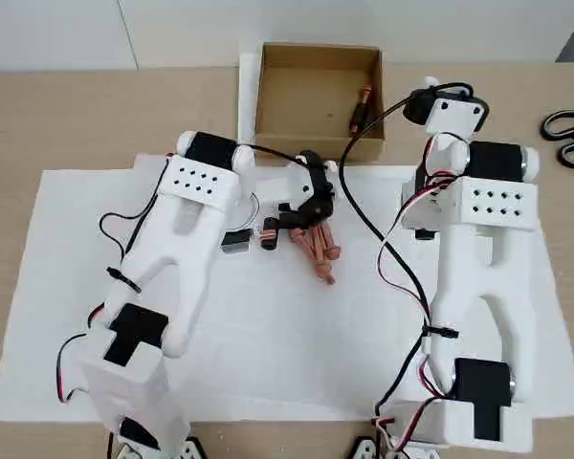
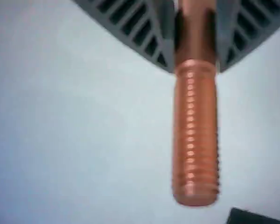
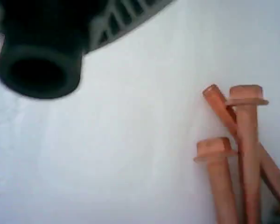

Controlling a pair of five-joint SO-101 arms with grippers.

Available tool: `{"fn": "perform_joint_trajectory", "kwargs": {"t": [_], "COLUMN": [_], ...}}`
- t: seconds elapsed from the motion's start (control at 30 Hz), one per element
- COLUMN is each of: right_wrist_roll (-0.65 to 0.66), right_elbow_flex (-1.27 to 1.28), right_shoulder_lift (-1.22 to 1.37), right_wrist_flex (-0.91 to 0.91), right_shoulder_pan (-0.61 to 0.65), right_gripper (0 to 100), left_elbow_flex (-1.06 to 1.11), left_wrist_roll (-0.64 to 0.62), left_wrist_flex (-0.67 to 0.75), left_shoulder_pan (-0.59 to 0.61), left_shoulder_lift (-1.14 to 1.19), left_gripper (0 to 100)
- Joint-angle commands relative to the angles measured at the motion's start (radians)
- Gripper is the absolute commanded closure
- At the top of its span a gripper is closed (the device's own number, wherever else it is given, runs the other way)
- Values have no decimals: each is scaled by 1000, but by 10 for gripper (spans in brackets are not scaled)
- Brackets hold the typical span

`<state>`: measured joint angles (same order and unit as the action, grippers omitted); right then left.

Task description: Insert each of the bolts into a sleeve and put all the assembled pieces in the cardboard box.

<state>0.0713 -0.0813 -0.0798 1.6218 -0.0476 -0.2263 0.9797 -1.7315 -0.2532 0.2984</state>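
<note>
Left gripper (image 2: 195, 56) clamps a copper bolt (image 2: 196, 140) by its smooth shank, threaded end sticking out over the white sheet (image 2: 60, 140). Right gripper (image 3: 51, 28) holds a black sleeve (image 3: 37, 70) just above the sheet, near several loose bolts (image 3: 246, 140) lying mid-sheet. Cardboard box (image 1: 306, 96) sits at the table's (image 1: 77, 105) back edge, one assembled piece (image 1: 361, 108) inside.

A copper-coloured bolt (image 2: 196, 130) is gripped by its plain shank between jaws, threaded end exposed. A black sleeve (image 3: 37, 70) is seen bore-on. Loose bolts (image 3: 242, 154) are heaped on the white sheet (image 3: 130, 149). One assembled piece (image 1: 361, 108) is laid inside the cardboard box (image 1: 268, 96).
</note>
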Motion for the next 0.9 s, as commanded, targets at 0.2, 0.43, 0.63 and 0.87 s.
{"fn": "perform_joint_trajectory", "kwargs": {"t": [0.2,0.43,0.63,0.87], "right_wrist_roll": [6,6,6,6], "right_elbow_flex": [-6,-6,-6,-6], "right_shoulder_lift": [-48,-47,-47,-47], "right_wrist_flex": [-13,-21,-27,-27], "right_shoulder_pan": [-10,-10,-10,-8], "right_gripper": [995,995,995,995], "left_elbow_flex": [-7,-7,-30,-62], "left_wrist_roll": [287,292,256,219], "left_wrist_flex": [-21,-9,-5,-6], "left_shoulder_pan": [6,23,52,68], "left_shoulder_lift": [28,144,161,160], "left_gripper": [994,985,937,934]}}
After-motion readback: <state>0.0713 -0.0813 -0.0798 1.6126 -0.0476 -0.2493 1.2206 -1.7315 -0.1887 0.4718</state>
